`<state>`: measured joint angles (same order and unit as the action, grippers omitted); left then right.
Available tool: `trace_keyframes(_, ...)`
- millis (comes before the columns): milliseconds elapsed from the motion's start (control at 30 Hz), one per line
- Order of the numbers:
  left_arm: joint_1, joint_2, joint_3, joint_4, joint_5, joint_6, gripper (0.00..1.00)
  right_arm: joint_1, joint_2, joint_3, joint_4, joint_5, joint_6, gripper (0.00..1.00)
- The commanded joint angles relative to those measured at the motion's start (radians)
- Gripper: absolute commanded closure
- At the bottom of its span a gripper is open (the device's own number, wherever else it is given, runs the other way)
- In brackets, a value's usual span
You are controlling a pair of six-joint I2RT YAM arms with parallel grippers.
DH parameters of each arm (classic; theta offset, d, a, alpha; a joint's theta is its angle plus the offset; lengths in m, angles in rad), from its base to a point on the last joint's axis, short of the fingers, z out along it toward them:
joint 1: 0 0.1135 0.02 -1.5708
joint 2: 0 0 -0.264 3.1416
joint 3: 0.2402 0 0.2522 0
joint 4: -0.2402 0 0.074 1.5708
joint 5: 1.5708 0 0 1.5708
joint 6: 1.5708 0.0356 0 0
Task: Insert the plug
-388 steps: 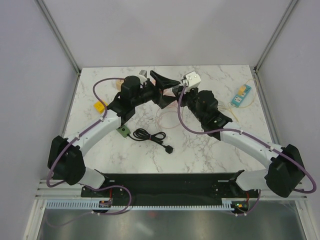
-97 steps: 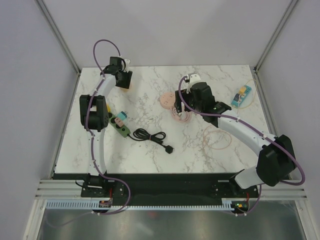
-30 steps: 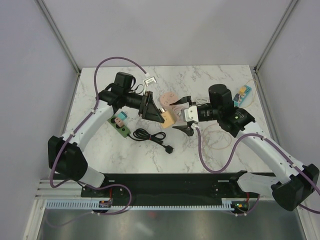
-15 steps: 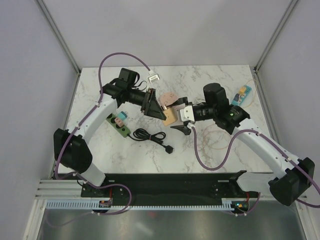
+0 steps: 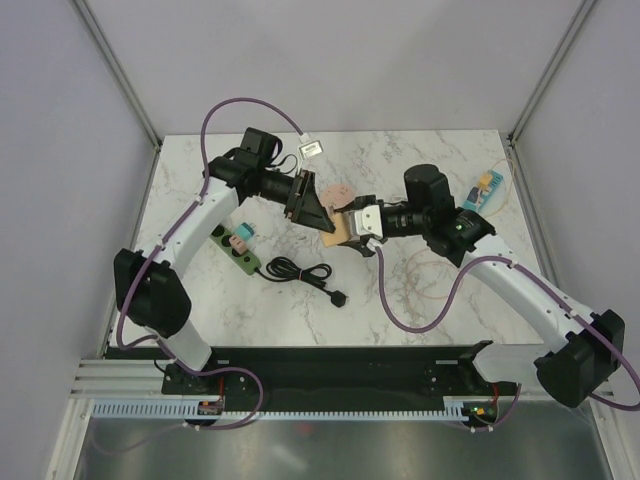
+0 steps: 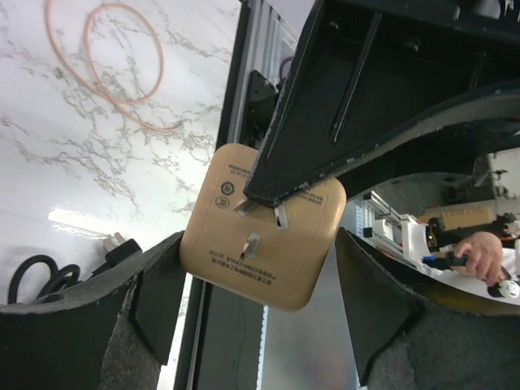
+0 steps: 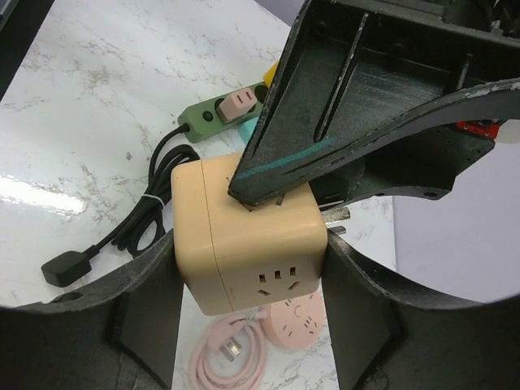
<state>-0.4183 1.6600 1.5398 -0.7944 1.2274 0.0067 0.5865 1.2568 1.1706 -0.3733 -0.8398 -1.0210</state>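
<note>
The tan cube adapter (image 7: 244, 260) hangs in the air over the middle of the worktop (image 5: 420, 160), clear of the surface and between both hands. The right hand (image 7: 252, 240) has its fingers pressed against the prong face and the face opposite it. The left hand (image 6: 260, 238) brackets another pair of faces, with its pads touching or all but touching. Whether it is still closed on the cube, and which hand carries the weight, I cannot tell.

It looks like a hard moulded plastic block: light, rigid, and smooth enough to twist or slide in a loose pinch. Its rounded corners offer nothing to hold. The flat side faces are the place to grip, square across the body, with the metal prongs (image 6: 252, 244) left free. These are stiff and would probably jam rather than bend if they met a socket crooked.

The likely socket is the green power strip (image 5: 243, 260), which lies on the worktop towards the left edge. A pink plug (image 7: 240, 101) already sits in it.

- From above, the hands cover most of the cube.
- In the left wrist view, the right hand's finger crosses the prong face and hides part of it.
- In the right wrist view, the left hand's finger cuts off one end of the strip, so its free openings cannot be counted.
</note>
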Motion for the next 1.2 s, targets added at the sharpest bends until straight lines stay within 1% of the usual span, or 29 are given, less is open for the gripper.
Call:
trace_keyframes(0, -0.007, -0.012, 0.088, 0.043, -0.043, -0.065, 0.21, 0.015, -0.006, -0.020, 0.118, 0.004, 0.091, 1.00)
trace_keyframes(33, -0.004, -0.016, 0.092, 0.055, -0.070, -0.089, 0.18, 0.015, -0.011, -0.040, 0.169, 0.008, 0.111, 1.00)
trace_keyframes(67, 0.003, -0.022, 0.097, 0.107, -0.138, -0.187, 0.16, 0.015, -0.023, -0.064, 0.239, 0.031, 0.172, 1.00)
trace_keyframes(100, 0.015, -0.025, 0.105, 0.122, -0.150, -0.215, 0.14, 0.013, -0.028, -0.089, 0.314, 0.044, 0.230, 1.00)
trace_keyframes(167, 0.027, -0.035, 0.112, 0.164, -0.193, -0.296, 0.14, 0.015, -0.040, -0.114, 0.367, 0.079, 0.271, 1.00)
trace_keyframes(200, 0.033, -0.042, 0.111, 0.178, -0.209, -0.322, 0.13, 0.015, -0.045, -0.138, 0.452, 0.093, 0.318, 1.00)
trace_keyframes(233, 0.051, -0.052, 0.106, 0.196, -0.232, -0.350, 0.12, 0.015, -0.049, -0.150, 0.485, 0.106, 0.340, 1.00)
trace_keyframes(267, 0.061, -0.061, 0.085, 0.254, -0.244, -0.420, 0.11, 0.015, -0.057, -0.161, 0.519, 0.123, 0.369, 1.00)
trace_keyframes(300, 0.079, -0.092, 0.068, 0.286, -0.250, -0.460, 0.07, 0.015, -0.060, -0.175, 0.571, 0.146, 0.390, 1.00)
trace_keyframes(333, 0.087, -0.109, 0.051, 0.332, -0.249, -0.494, 0.06, 0.015, -0.063, -0.181, 0.589, 0.154, 0.424, 1.00)
trace_keyframes(367, 0.095, -0.124, 0.013, 0.377, -0.249, -0.558, 0.05, 0.013, -0.068, -0.187, 0.611, 0.160, 0.435, 1.00)
trace_keyframes(400, 0.107, -0.158, -0.003, 0.459, -0.249, -0.589, 0.04, 0.015, -0.069, -0.207, 0.669, 0.171, 0.453, 1.00)
trace_keyframes(467, 0.116, -0.187, -0.032, 0.521, -0.269, -0.673, 0.04, 0.015, -0.080, -0.232, 0.759, 0.238, 0.545, 1.00)
trace_keyframes(500, 0.128, -0.213, -0.061, 0.571, -0.294, -0.703, 0.04, 0.013, -0.083, -0.268, 0.872, 0.307, 0.580, 1.00)
trace_keyframes(533, 0.136, -0.227, -0.078, 0.595, -0.304, -0.771, 0.04, 0.015, -0.088, -0.296, 0.954, 0.349, 0.672, 1.00)
trace_keyframes(567, 0.144, -0.239, -0.098, 0.628, -0.310, -0.810, 0.05, 0.010, -0.091, -0.327, 1.044, 0.391, 0.726, 1.00)
trace_keyframes(600, 0.154, -0.250, -0.139, 0.661, -0.315, -0.847, 0.07, 0.015, -0.091, -0.375, 1.189, 0.427, 0.758, 1.00)
trace_keyframes(633, 0.156, -0.270, -0.156, 0.705, -0.334, -0.910, 0.08, 0.016, -0.088, -0.391, 1.239, 0.520, 0.789, 1.00)
trace_keyframes(667, 0.156, -0.275, -0.185, 0.719, -0.341, -0.934, 0.08, 0.019, -0.083, -0.400, 1.272, 0.566, 0.835, 1.00)
trace_keyframes(733, 0.148, -0.296, -0.210, 0.779, -0.350, -0.987, 0.10, 0.029, -0.077, -0.407, 1.286, 0.667, 0.838, 1.00)
trace_keyframes(800, 0.132, -0.316, -0.245, 0.819, -0.373, -0.999, 0.11, 0.029, -0.073, -0.419, 1.316, 0.688, 0.858, 1.00)
trace_keyframes(867, 0.109, -0.351, -0.283, 0.834, -0.455, -0.988, 0.11, 0.029, -0.068, -0.437, 1.373, 0.720, 0.883, 1.00)
trace_keyframes(933, 0.061, -0.364, -0.316, 0.856, -0.541, -0.990, 0.10, 0.032, -0.065, -0.439, 1.395, 0.752, 0.923, 1.00)
trace_keyframes(1033, 0.012, -0.341, -0.356, 0.929, -0.560, -1.039, 0.10, 0.044, -0.059, -0.431, 1.390, 0.811, 0.947, 1.00)
trace_keyframes(1067, 0.004, -0.335, -0.377, 0.978, -0.568, -1.054, 0.09, 0.049, -0.056, -0.431, 1.392, 0.814, 0.947, 1.00)
trace_keyframes(1100, -0.013, -0.326, -0.391, 1.021, -0.577, -1.073, 0.02, 0.055, -0.053, -0.433, 1.390, 0.815, 0.944, 1.00)
trace_keyframes(1167, -0.030, -0.324, -0.424, 1.092, -0.617, -1.100, 0.00, 0.061, -0.045, -0.436, 1.390, 0.821, 0.940, 1.00)
